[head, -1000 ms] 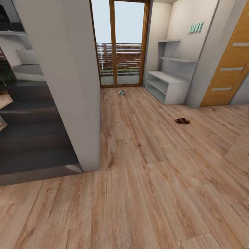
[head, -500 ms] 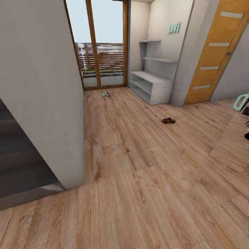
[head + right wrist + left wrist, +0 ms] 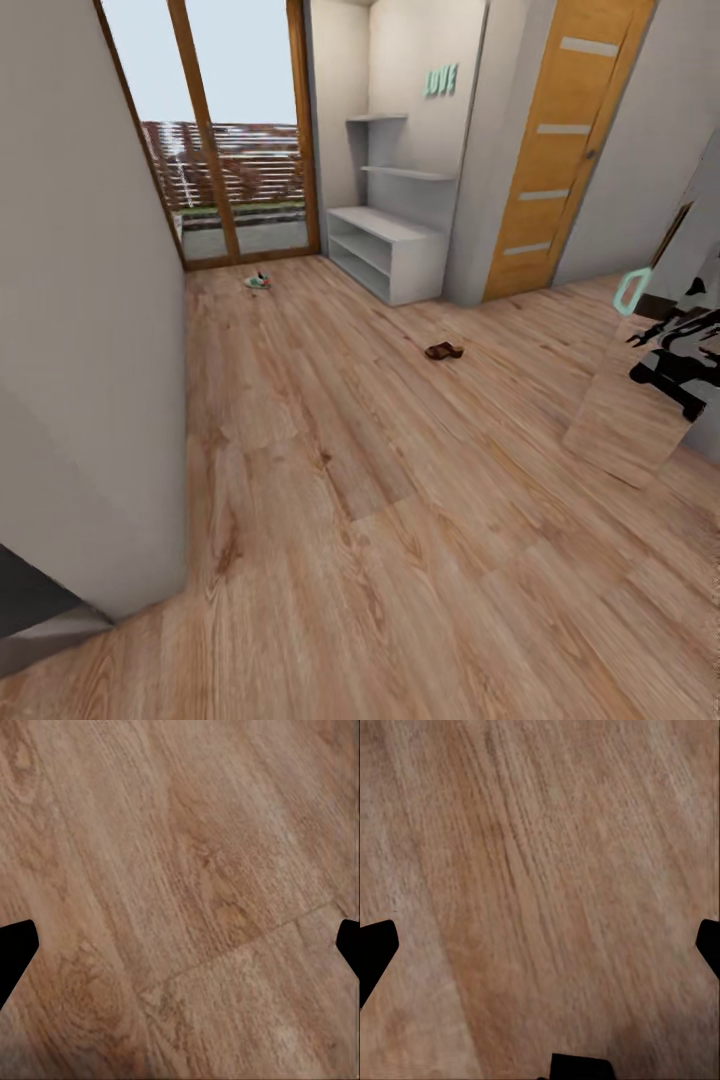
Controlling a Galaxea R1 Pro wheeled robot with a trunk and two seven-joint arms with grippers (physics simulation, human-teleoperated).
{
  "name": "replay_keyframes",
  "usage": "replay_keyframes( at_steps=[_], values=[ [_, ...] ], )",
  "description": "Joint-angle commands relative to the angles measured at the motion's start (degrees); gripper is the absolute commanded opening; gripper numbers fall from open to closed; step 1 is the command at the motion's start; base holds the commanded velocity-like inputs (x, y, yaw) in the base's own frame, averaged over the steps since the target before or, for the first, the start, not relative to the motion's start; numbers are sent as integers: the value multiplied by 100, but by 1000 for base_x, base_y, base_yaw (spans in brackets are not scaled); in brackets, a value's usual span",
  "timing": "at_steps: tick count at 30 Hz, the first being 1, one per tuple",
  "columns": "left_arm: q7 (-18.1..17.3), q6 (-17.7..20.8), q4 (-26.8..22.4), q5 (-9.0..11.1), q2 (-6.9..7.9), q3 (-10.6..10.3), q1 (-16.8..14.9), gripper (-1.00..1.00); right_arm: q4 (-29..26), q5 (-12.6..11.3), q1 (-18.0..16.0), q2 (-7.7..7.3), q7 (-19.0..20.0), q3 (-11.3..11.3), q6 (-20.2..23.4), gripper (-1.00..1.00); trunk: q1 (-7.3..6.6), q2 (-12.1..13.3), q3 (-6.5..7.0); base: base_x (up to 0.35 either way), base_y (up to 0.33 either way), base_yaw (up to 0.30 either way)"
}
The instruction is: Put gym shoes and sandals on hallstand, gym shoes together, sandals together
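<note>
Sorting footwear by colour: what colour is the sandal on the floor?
Dark brown sandal, seen best in the head view.

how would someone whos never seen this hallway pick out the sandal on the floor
Start at the hallstand, the low white open-fronted unit against the far wall beside the orange door. On the wood floor in front of its near end lies the sandal, small and dark brown. The other shoe in sight, a gym shoe by the glass doors, is white and teal.

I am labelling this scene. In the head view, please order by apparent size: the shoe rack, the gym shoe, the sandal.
1. Shoe rack, by far the largest.
2. Sandal.
3. Gym shoe.

The gym shoe lies farther from the camera, so the last two may really be similar.
</note>
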Motion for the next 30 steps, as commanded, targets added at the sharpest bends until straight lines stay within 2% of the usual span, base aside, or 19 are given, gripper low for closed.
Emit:
replay_keyframes(
  at_steps=[1, 14, 30],
  values=[
    [-2, -16, 1, 37, 3, -5, -2, 100, 6, 1, -4, 0, -2, 0, -18, 100, 2, -1, -4, 311, -97, -265],
    [-2, -15, 1, 35, 1, -5, -1, 100, 6, 2, -4, 0, -2, 0, -20, 100, 2, -1, -4, 317, -49, -239],
    [-2, -16, 1, 69, 9, -5, -2, 100, 22, 33, -4, 0, 33, 52, -27, 100, 2, -1, -4, 327, -2, -25]
  ],
)
